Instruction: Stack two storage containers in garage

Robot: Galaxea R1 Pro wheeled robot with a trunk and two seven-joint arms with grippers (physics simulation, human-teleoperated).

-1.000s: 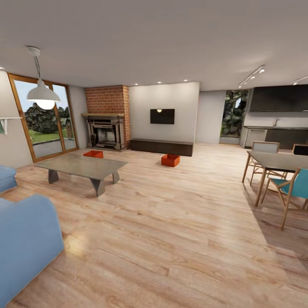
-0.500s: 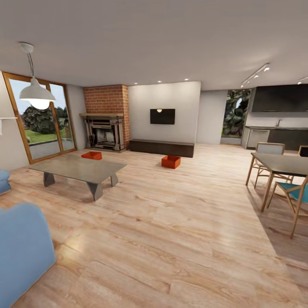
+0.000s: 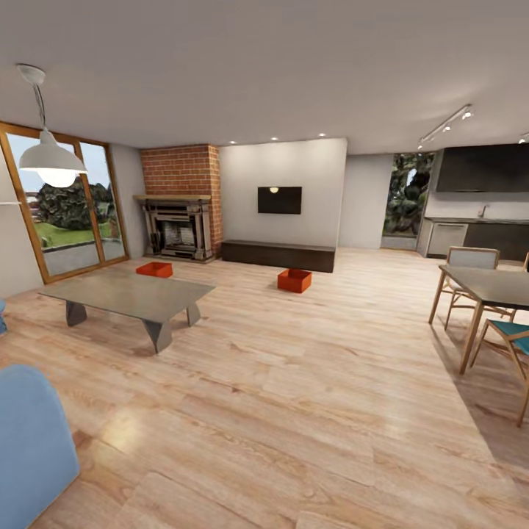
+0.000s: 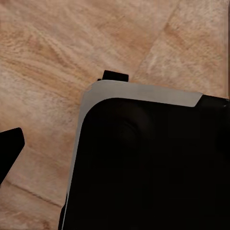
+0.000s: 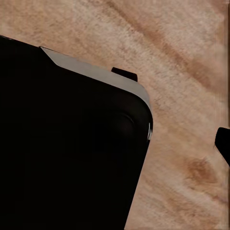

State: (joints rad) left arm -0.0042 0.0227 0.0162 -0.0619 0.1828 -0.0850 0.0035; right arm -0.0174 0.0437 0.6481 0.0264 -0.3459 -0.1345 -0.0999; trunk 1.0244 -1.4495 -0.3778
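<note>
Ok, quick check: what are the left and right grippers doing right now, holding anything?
Left gripper: cannot be told; the left wrist view looks down on the wood floor past the robot's dark body.
Right gripper: cannot be told, same kind of view.

sofa (image 3: 29,441) cut by frame edge | chair (image 3: 507,345) cropped | left container (image 3: 154,270) partly behind coffee table (image 3: 128,294)

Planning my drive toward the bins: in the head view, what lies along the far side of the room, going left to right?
Glass patio doors → brick fireplace → left storage container → wall TV above the dark wood bench → right storage container → far window → kitchen counter.
</note>
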